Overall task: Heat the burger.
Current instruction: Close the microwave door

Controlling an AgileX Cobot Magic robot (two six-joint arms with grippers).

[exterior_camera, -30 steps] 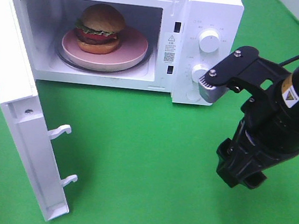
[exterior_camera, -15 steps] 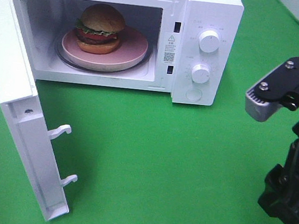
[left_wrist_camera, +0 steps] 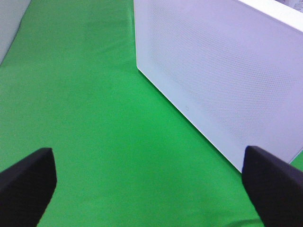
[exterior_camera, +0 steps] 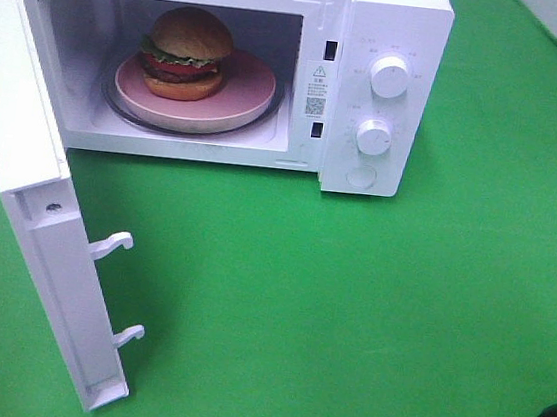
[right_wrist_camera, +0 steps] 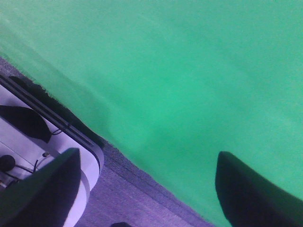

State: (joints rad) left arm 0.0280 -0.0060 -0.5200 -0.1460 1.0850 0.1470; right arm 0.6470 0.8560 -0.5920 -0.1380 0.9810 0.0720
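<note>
Sitting on the round pink plate (exterior_camera: 246, 94) inside the white boxy microwave oven (exterior_camera: 395, 21), the glossy-bunned burger (exterior_camera: 186, 52) looks loaded. The oven's white hinged door (exterior_camera: 31, 170) stands open. The left tool (left_wrist_camera: 150, 182) and the right tool (right_wrist_camera: 149, 189) gape wide, holding nothing. Next comes pushing the door shut, probably with the left tool.

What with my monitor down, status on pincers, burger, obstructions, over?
Left pincer open, empty, facing the door from outside. Right pincer open, empty. Burger on pink plate inside microwave. Door wide open, nothing seen in its swing.
</note>
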